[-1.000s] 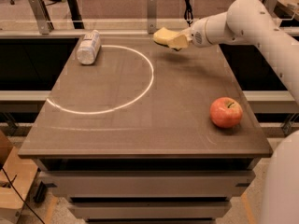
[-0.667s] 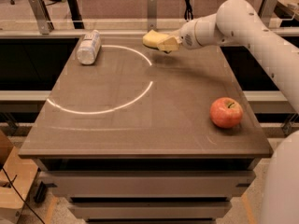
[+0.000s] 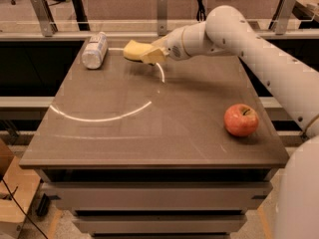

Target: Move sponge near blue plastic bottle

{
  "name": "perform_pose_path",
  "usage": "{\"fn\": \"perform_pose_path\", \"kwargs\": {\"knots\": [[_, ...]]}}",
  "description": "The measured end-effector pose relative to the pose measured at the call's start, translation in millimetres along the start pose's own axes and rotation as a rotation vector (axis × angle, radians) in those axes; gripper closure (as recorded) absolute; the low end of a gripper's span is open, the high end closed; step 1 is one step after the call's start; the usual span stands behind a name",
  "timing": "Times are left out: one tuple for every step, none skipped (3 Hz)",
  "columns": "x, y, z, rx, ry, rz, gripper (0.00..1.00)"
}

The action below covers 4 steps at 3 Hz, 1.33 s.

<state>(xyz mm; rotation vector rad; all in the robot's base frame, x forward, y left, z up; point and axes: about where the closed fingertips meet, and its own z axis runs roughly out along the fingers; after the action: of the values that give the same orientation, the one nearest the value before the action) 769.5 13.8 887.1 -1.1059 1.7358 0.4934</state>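
The blue plastic bottle [image 3: 94, 50] lies on its side at the far left corner of the table [image 3: 149, 133], looking grey-white. My gripper [image 3: 151, 55] reaches in from the right at the far middle of the table. It is shut on the pale yellow sponge [image 3: 133, 50] and holds it a little above the surface. The sponge sticks out to the left of the gripper and is apart from the bottle, a short gap to its right.
A red apple [image 3: 241, 120] sits on the right side of the table near the front. A bright curved light streak [image 3: 104, 117] crosses the tabletop. A rail with metal posts [image 3: 161, 6] runs behind the far edge.
My arm has carried the sponge to the left along the far edge of the table, closer to the bottle. The bottle and the apple have not moved.
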Motion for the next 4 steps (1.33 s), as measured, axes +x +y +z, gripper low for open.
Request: {"fn": "perform_pose_path", "kwargs": {"knots": [[-7.1,26.2,30.7,-0.037,-0.011,-0.021,0.82],[-10.2,44.9,52.1,-0.076,-0.026,-0.021,0.59],[-11.3,57.7,66.6,-0.085,-0.026,-0.015,0.36],[-13.0,61.5,71.7,-0.089,-0.024,-0.022,0.13]]}}
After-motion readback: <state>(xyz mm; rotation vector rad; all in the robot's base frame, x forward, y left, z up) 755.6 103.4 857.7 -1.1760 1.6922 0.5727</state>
